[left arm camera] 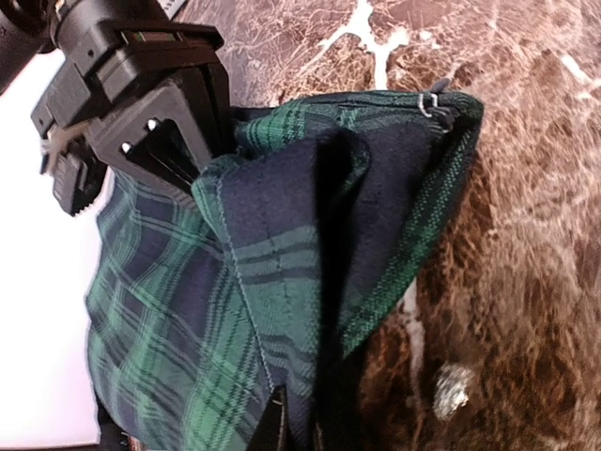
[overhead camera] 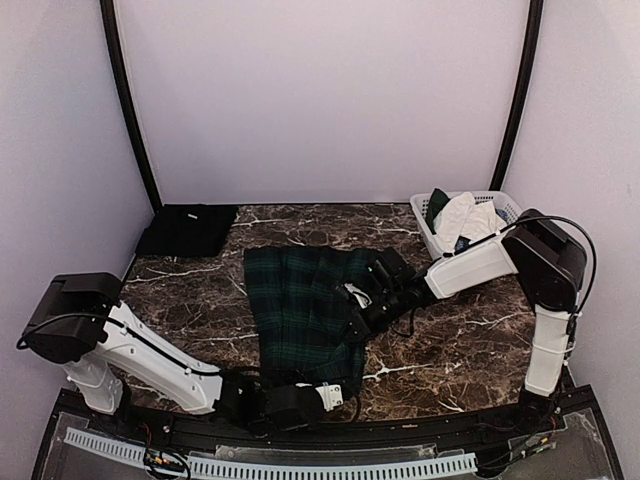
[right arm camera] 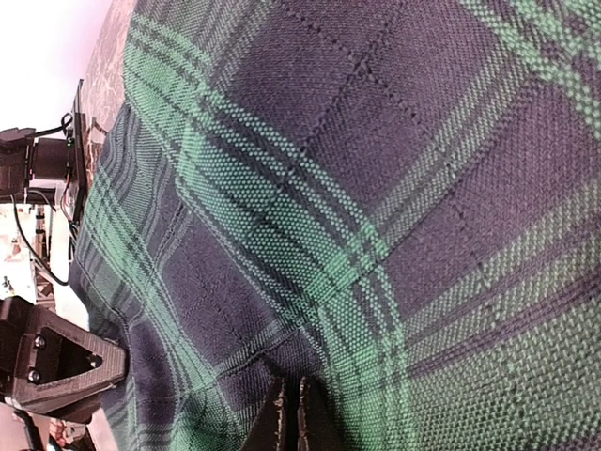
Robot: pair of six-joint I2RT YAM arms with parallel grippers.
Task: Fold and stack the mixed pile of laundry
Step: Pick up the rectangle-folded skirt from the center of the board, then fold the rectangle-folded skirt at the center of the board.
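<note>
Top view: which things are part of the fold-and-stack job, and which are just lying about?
Job:
- tartan skirt, pinched by the left hand and the right hand
- black cloth, far left corner
- clothes waiting in the basket

Lying about:
- white slatted basket
- marble table

Lab booth: white enclosure walls [overhead camera: 330, 100], marble tabletop [overhead camera: 450, 330].

White shells on the left arm [overhead camera: 150, 355] and right arm [overhead camera: 470, 268], black joint housings [overhead camera: 550, 262], a black cable [overhead camera: 545, 218] looping over the right shoulder.
</note>
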